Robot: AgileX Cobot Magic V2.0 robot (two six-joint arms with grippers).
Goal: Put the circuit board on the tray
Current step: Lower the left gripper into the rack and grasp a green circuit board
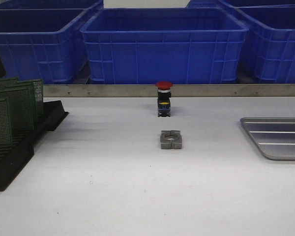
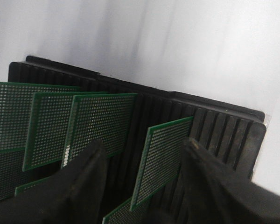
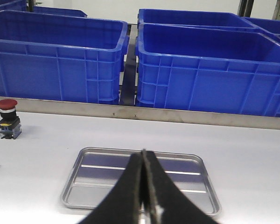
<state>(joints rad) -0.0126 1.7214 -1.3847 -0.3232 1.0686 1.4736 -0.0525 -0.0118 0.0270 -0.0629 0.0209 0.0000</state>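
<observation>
My left claw [image 2: 142,186] is half open astride one circuit board [image 2: 161,158] in the rack [image 2: 214,126]; my right claw [image 3: 143,196], pinched together, hangs over the tray [image 3: 177,161].

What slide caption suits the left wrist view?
Open left claw straddling a green circuit board in the black slotted rack.

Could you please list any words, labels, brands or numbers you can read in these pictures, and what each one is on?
None can be read.
Red-capped push button: a yellow patch on its body, too small and blurred to tell if it bears text.
Circuit boards, tray, blue bins, rack: no markings visible.
</observation>
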